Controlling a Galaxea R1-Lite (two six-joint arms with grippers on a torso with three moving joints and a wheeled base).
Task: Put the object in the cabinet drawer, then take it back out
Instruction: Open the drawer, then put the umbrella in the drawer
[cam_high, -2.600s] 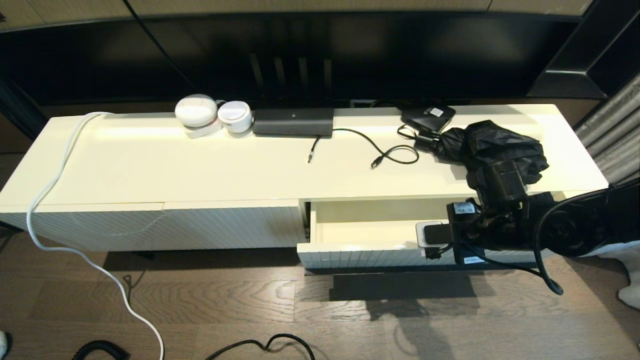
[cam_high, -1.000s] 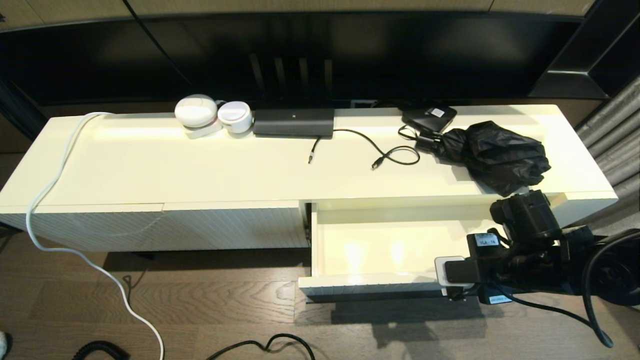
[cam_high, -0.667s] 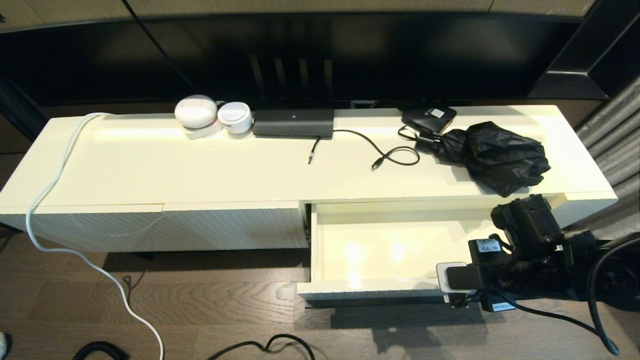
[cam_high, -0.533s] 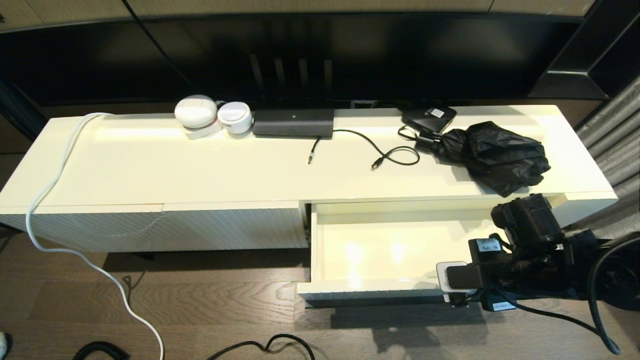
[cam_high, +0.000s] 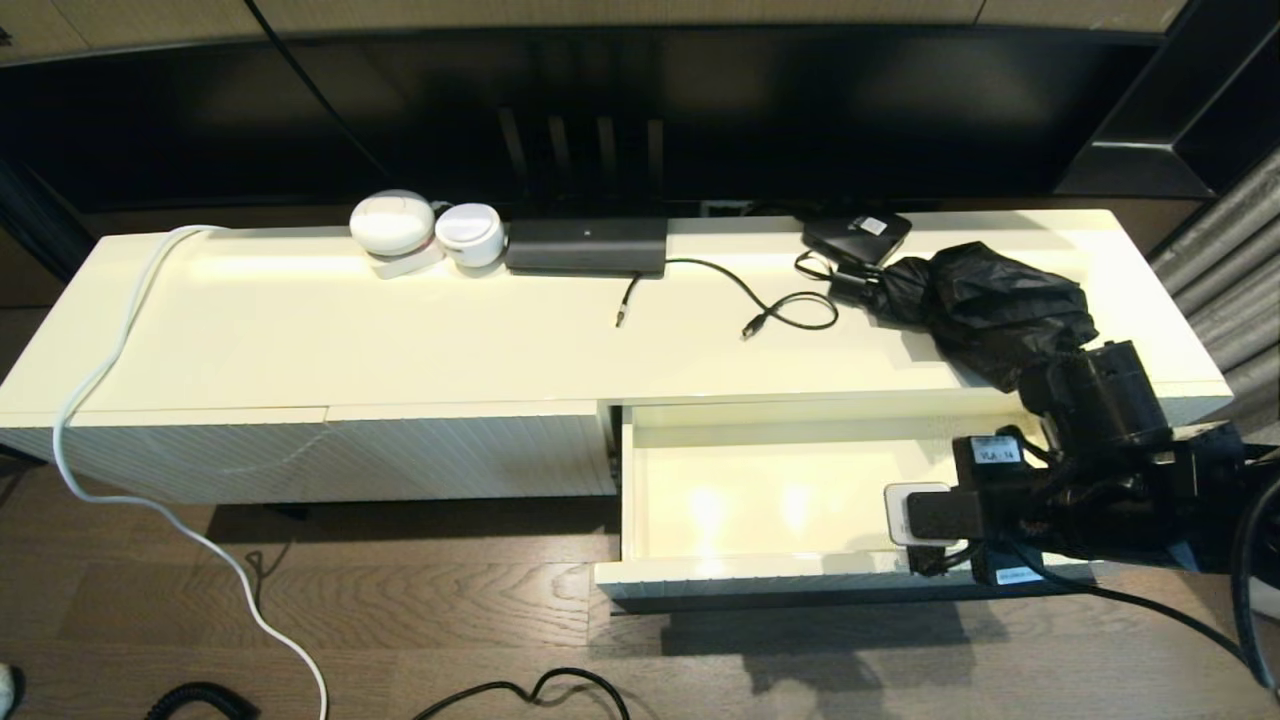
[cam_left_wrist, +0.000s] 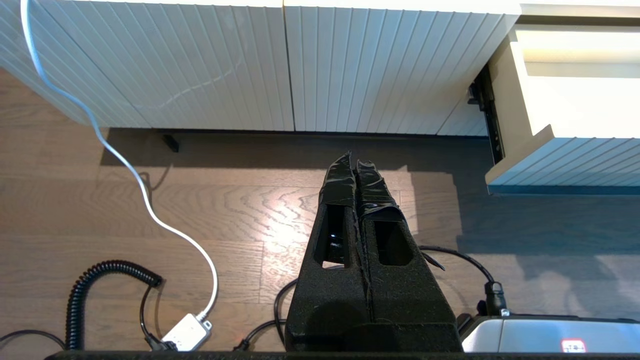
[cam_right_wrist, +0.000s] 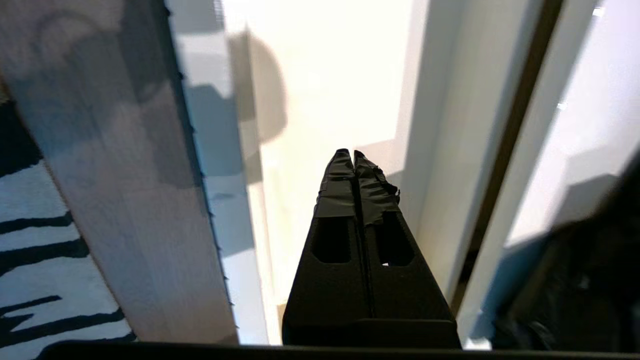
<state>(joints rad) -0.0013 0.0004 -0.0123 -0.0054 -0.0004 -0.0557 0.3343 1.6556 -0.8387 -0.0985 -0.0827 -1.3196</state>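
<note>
- The drawer (cam_high: 780, 500) is standing pulled well out from the right half of the cabinet (cam_high: 300, 450), its cream interior showing bare in the head view.
- The right gripper (cam_right_wrist: 354, 157) is hanging over the drawer's right end, above the interior just inside the front edge; its jaws are pressed together and gripping nothing.
- In the head view the right arm (cam_high: 1080, 480) is reaching in from the right edge, covering the drawer's right front corner.
- The black bundle (cam_high: 990, 305), which looks like a crumpled bag, is lying on the counter (cam_high: 400, 330) above the drawer's right part, just behind the right arm and outside the drawer.
- The left gripper (cam_left_wrist: 356, 162) is idling low over the wood floor (cam_left_wrist: 225, 210) in front of the ribbed panel (cam_left_wrist: 250, 65), left of the drawer; its jaws are together and empty.
- A white cable (cam_high: 110, 380) is running off the counter's left end down to the floor.
- Two white round devices (cam_high: 425, 228), a black box (cam_high: 586, 243) and a loose black cable (cam_high: 770, 305) are sitting along the counter's back.
</note>
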